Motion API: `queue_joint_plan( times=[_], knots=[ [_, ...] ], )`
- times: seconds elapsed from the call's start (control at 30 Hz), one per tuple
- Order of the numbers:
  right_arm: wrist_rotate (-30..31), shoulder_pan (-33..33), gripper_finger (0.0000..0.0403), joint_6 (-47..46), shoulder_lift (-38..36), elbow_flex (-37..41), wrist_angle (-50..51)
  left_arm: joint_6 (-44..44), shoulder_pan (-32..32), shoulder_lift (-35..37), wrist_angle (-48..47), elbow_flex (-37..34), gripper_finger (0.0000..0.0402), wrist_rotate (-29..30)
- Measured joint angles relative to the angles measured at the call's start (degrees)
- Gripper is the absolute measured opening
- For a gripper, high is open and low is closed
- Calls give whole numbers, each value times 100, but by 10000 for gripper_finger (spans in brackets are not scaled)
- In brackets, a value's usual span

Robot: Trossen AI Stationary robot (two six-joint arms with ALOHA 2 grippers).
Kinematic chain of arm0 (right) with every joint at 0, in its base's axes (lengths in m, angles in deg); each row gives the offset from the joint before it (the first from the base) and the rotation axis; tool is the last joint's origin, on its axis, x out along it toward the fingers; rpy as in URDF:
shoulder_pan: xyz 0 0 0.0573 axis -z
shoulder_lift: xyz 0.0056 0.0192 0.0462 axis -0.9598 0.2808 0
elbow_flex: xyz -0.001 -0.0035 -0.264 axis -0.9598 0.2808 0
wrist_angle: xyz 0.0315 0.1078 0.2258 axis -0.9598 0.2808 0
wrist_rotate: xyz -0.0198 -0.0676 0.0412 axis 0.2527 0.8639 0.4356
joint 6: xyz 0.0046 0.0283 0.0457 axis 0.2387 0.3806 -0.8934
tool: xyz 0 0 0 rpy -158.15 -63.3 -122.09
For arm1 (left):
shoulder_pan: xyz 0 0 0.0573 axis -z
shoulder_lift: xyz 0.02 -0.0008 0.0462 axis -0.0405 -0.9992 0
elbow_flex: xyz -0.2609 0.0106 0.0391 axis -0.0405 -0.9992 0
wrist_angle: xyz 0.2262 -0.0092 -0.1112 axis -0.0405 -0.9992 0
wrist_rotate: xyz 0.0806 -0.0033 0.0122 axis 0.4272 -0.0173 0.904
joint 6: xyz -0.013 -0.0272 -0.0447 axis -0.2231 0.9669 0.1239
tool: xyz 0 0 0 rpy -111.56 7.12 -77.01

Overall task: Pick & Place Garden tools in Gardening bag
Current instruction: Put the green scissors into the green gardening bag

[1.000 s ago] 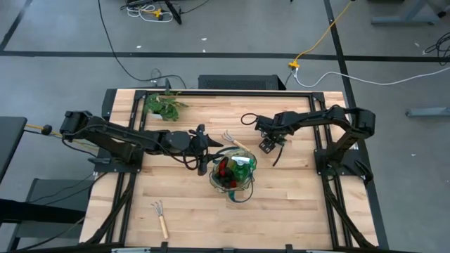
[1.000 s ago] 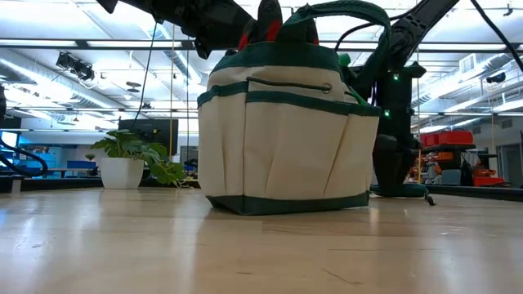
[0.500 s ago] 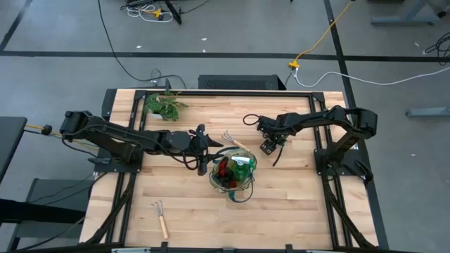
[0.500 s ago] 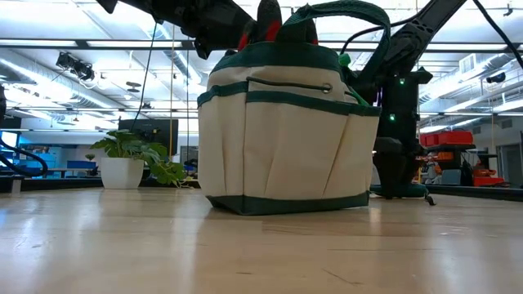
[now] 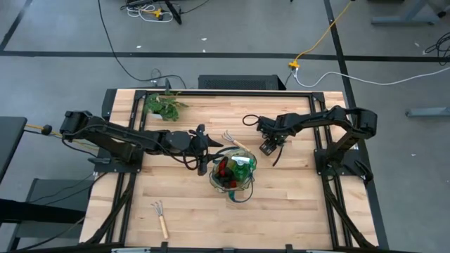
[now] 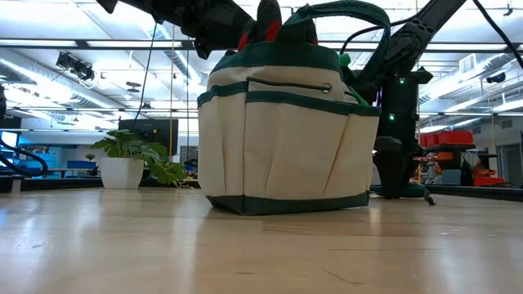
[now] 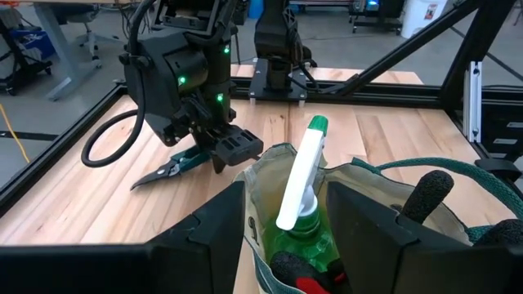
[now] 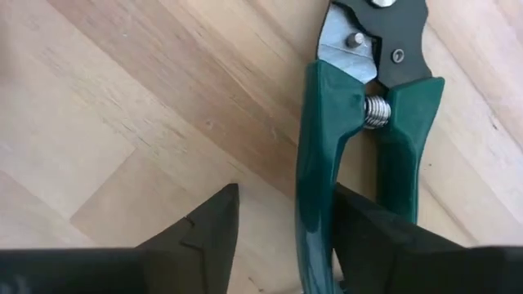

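Shears (image 8: 359, 147) pickup beside bag (image 5: 234, 176)
Right hand (image 7: 225, 147) spread over one green handle only; risks pinching off-centre, twisting shears loose.

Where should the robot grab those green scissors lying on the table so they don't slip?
Probably on the green handles, coming straight down from above. The pruning shears lie flat on the table, so only the top is free. The two handles sit close together, narrow enough for the right gripper to straddle both. Its open fingers already hang over one handle. The metal blade end looks thinner and slippier.
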Motion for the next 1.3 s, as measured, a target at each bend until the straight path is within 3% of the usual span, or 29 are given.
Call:
queue_joint_plan(
  times=[0.8, 1.3],
  knots=[
    [-54, 7, 56, 2, 8, 7, 19, 2, 1, 0, 0, 0, 179, 0],
    [127, -13, 45, 197, 45, -216, 140, 13, 0, 0, 2, 0, 179, 0]
  ],
)
